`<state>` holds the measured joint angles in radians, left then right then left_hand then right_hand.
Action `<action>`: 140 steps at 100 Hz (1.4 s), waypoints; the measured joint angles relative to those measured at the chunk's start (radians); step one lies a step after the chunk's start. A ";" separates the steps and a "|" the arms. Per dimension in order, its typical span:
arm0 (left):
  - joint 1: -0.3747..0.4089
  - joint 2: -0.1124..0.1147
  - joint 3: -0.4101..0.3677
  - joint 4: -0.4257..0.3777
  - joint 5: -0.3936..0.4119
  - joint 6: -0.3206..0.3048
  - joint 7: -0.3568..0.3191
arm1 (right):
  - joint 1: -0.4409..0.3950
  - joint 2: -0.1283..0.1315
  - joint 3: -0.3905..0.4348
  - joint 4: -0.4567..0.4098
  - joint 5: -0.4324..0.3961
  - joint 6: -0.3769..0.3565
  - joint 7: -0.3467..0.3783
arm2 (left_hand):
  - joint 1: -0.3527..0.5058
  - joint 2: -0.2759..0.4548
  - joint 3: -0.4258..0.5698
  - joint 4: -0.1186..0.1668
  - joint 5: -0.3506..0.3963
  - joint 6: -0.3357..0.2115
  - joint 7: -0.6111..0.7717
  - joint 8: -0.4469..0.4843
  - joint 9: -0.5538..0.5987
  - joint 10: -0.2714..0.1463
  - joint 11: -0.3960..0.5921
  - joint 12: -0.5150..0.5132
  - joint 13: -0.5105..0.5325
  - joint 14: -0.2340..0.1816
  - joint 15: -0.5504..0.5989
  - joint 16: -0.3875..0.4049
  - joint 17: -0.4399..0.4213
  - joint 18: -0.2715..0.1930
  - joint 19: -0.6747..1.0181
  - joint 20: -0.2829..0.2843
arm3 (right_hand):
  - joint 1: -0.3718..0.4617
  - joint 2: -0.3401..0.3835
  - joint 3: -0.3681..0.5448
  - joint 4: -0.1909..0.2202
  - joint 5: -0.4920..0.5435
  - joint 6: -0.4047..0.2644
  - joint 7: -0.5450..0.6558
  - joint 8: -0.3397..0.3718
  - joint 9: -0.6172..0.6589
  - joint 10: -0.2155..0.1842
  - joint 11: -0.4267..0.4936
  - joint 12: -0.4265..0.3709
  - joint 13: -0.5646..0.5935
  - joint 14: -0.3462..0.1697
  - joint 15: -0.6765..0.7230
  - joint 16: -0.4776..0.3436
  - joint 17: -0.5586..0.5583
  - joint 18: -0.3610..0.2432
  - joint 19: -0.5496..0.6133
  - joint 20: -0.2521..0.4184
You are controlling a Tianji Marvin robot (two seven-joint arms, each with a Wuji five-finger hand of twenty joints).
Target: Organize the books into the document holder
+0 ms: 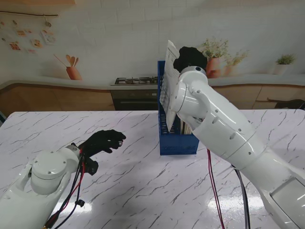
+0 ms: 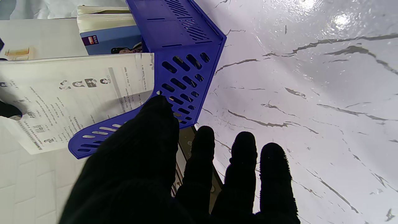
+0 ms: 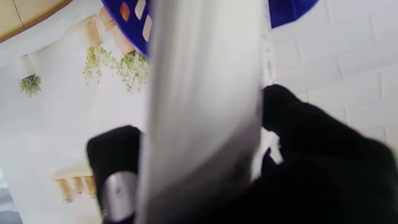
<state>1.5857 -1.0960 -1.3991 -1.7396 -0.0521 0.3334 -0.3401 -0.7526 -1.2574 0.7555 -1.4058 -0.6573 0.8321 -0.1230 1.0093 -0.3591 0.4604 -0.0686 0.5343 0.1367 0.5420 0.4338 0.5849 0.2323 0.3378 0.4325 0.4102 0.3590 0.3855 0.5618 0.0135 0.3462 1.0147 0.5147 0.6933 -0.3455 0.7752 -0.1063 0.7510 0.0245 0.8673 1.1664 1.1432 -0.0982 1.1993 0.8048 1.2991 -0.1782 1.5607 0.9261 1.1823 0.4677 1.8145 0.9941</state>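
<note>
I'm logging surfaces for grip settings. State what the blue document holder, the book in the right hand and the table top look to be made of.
Document holder: apparently moulded plastic, smooth blue walls with punched slots. Book, held in the right hand: paper, thin matte printed pages that bend. Table top: glossy white with grey veins and glare spots; marble or a marble-look laminate, cannot tell which.

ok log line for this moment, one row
right hand: shut on white printed book | over blue slotted plastic holder | left hand: open, idle
</note>
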 measured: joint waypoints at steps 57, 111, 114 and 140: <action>0.005 0.001 -0.003 0.004 -0.001 -0.001 -0.002 | -0.011 -0.025 -0.047 0.084 0.067 -0.032 -0.014 | 0.000 0.000 0.000 0.000 0.000 0.000 0.000 0.000 -0.011 0.001 -0.001 0.000 0.000 0.000 0.000 0.000 -0.003 -0.001 0.000 0.000 | 0.000 0.000 0.000 0.000 0.000 0.000 0.000 -0.012 0.000 0.000 0.000 0.000 0.000 0.000 0.000 -0.001 0.000 0.000 0.000 -0.008; -0.012 0.001 0.000 0.026 -0.031 -0.008 -0.009 | -0.051 -0.026 -0.043 0.088 0.096 -0.051 -0.009 | 0.000 0.000 0.000 0.000 0.000 0.000 0.000 0.000 -0.011 0.001 -0.001 0.000 0.000 0.000 0.000 0.000 -0.004 -0.006 -0.004 0.000 | -0.022 -0.041 0.121 -0.047 -0.118 0.002 0.098 -0.238 -0.104 0.108 -0.167 -0.095 -0.001 0.027 -0.151 -0.164 -0.007 -0.001 0.001 -0.260; -0.012 0.000 -0.001 0.026 -0.032 -0.008 -0.009 | -0.054 -0.026 -0.040 0.086 0.099 -0.053 -0.007 | 0.000 0.000 0.000 0.000 0.000 0.000 0.000 0.000 -0.011 0.001 -0.001 0.000 0.000 0.000 0.000 0.000 -0.004 -0.008 -0.004 0.000 | -0.022 -0.041 0.124 -0.047 -0.127 0.002 0.099 -0.244 -0.105 0.113 -0.178 -0.097 -0.001 0.027 -0.162 -0.167 -0.011 -0.001 0.001 -0.270; -0.012 0.001 0.000 0.026 -0.020 -0.008 -0.011 | -0.076 -0.024 -0.020 0.066 0.113 -0.064 -0.008 | 0.000 0.000 0.000 0.000 0.000 0.000 0.000 0.000 -0.011 0.001 -0.001 0.000 0.000 0.000 0.000 0.000 -0.005 -0.010 -0.010 -0.001 | -0.071 -0.036 0.158 -0.044 -0.155 0.001 0.069 -0.339 -0.174 0.172 -0.336 -0.188 -0.004 0.110 -0.407 -0.301 -0.037 -0.001 -0.028 -0.367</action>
<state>1.5734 -1.0955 -1.3991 -1.7134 -0.0723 0.3251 -0.3509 -0.8289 -1.2815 0.7350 -1.3402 -0.5446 0.7686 -0.1306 1.0095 -0.3588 0.4604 -0.0686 0.5343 0.1367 0.5417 0.4337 0.5738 0.2329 0.3364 0.4322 0.4102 0.3590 0.3852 0.5618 0.0089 0.3364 1.0048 0.5142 0.6219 -0.3816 0.9333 -0.1503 0.5962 0.0257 0.9360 0.8276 0.9696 0.0738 0.8629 0.6165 1.2953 -0.0680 1.1538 0.6252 1.1454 0.4670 1.7868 0.6268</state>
